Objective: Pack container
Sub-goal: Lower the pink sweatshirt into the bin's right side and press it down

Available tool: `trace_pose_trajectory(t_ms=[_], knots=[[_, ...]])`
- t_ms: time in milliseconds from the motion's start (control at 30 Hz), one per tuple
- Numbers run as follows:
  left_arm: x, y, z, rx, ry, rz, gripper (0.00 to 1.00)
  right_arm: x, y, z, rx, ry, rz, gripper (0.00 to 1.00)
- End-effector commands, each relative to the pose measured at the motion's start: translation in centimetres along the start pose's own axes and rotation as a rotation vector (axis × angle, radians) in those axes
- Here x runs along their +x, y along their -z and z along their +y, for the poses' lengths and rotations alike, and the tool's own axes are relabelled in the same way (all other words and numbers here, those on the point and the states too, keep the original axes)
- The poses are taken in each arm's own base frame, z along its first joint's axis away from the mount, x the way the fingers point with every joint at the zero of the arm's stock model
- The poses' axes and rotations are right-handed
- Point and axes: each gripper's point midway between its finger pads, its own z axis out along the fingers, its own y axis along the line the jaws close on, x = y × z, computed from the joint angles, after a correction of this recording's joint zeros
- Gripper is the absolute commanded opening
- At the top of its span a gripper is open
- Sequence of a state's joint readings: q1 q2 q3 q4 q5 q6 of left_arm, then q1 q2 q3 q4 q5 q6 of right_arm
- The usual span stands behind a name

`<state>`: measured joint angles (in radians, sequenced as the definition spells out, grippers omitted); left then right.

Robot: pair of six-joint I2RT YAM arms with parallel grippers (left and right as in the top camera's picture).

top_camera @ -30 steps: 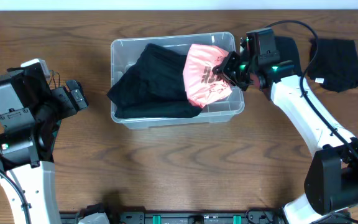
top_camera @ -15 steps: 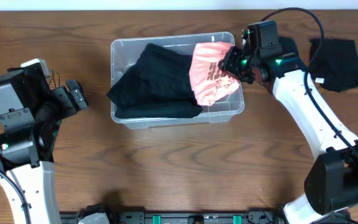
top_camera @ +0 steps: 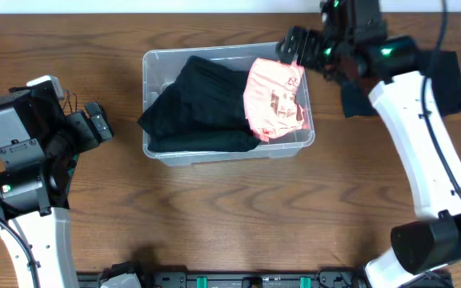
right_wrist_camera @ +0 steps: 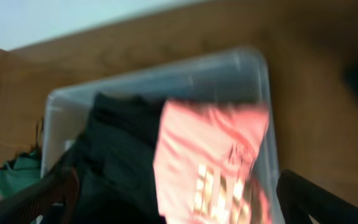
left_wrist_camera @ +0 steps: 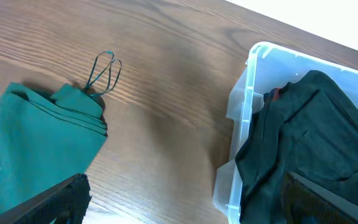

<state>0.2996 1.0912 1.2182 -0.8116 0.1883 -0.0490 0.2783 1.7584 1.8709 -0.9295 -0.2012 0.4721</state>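
The clear container stands at mid-table. A black garment fills its left and middle, spilling a little over the left rim. A pink printed shirt lies loose in its right end. My right gripper hangs open above the container's back right corner, holding nothing. In the blurred right wrist view the pink shirt and the container lie below the open gripper. My left gripper is open and empty, left of the container.
Another black garment lies on the table at the far right, partly behind my right arm. In the left wrist view, a folded green cloth with a thin cord loop lies on the wood under my left arm.
My right gripper opened and let go of the pink shirt, which now rests in the container. The right arm rose and drew back toward the far edge. The left arm stayed still.
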Motion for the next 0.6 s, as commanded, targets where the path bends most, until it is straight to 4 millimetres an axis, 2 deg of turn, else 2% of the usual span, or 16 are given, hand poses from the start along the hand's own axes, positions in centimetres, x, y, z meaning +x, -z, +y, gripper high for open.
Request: trace_pose_trajectory(t_ms=[0,33,67,200,400,567], knots=[[-0.4,0.4,-0.1,0.008,0.003,-0.012,0.98,-1.0,1.6,1.9,0.012,0.199,-0.059,0.93],[-0.4,0.4,-0.1,0.008,0.003,-0.012,0.98,-0.8,1.5,2.2,0.009,0.212,-0.055,0.62],[-0.4,0.4,-0.1,0.008,0.003,-0.012,0.98,-0.5,1.1,2.2,0.012,0.216,-0.045,0.01],[-0.4,0.4,-0.1,0.008,0.003,-0.012,0.98,0.7,-1.3,1.4,0.064,0.203,0.004,0.01],[-0.4,0.4,-0.1,0.008,0.003,-0.012,0.98,4.2,-7.0,0.8,0.188,0.267,0.103,0.01],[-0.4,0.4,-0.1,0.008,0.003,-0.012,0.98,7.0,-10.3,-1.2,0.311,0.232,0.184,0.01]])
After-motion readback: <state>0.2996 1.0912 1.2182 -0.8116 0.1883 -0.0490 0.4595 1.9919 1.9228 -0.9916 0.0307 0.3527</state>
